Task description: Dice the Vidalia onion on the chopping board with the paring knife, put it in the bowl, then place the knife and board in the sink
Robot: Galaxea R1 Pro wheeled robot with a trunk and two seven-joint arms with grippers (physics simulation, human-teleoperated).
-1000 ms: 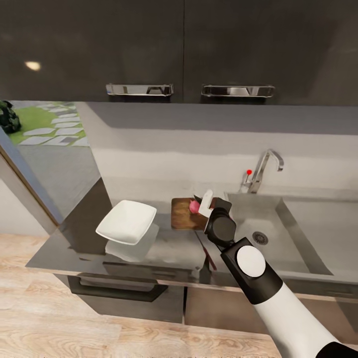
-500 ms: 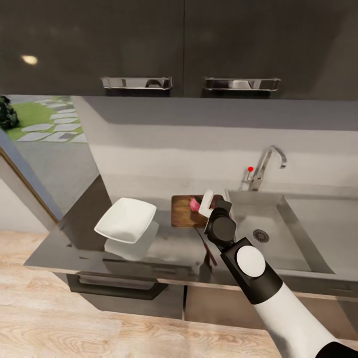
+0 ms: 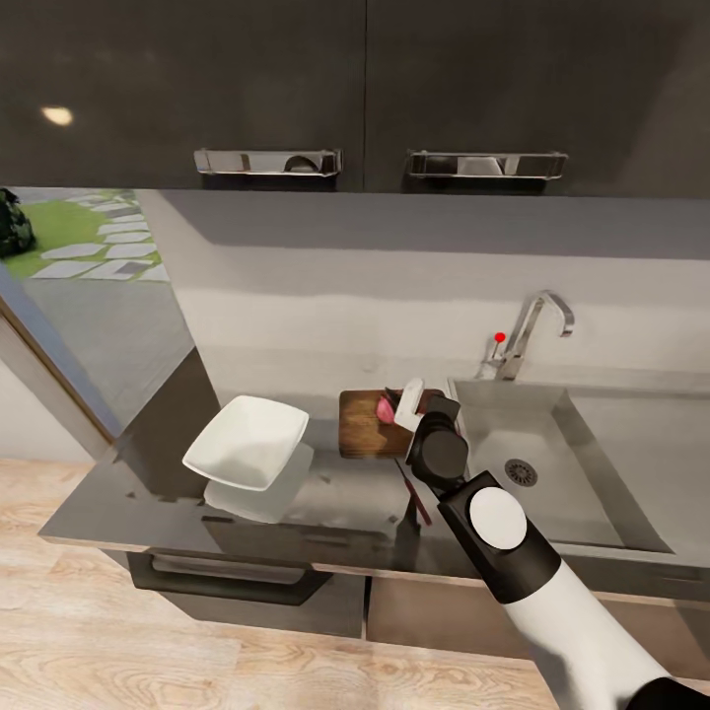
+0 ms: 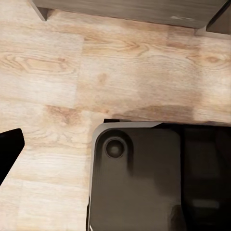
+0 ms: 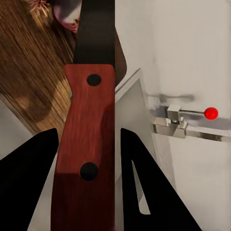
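Note:
The dark brown chopping board (image 3: pixel 363 426) lies on the glossy countertop (image 3: pixel 148 493) just left of the sink (image 3: pixel 577 493). A pinkish onion piece (image 3: pixel 384 406) rests on the board's far end. My right gripper (image 3: pixel 410 406) hovers over that end, shut on the paring knife. In the right wrist view the red handle (image 5: pixel 86 144) sits between the black fingers (image 5: pixel 29 187), and the dark blade (image 5: pixel 96 29) points at the onion (image 5: pixel 63 13) over the board (image 5: pixel 29 72). The white bowl (image 3: pixel 247 442) stands left of the board. One dark left fingertip (image 4: pixel 8 151) hangs over the wooden floor.
A chrome tap (image 3: pixel 532 330) with a red-knobbed lever (image 3: pixel 500 336) stands behind the sink, whose drain (image 3: pixel 520 472) is bare. Dark wall cabinets (image 3: pixel 365 89) hang overhead. The robot's dark base (image 4: pixel 144 183) sits on the floor below the left wrist.
The head view has shifted a little, so the whole scene sits slightly differently. My right gripper and the knife stay over the board's far end.

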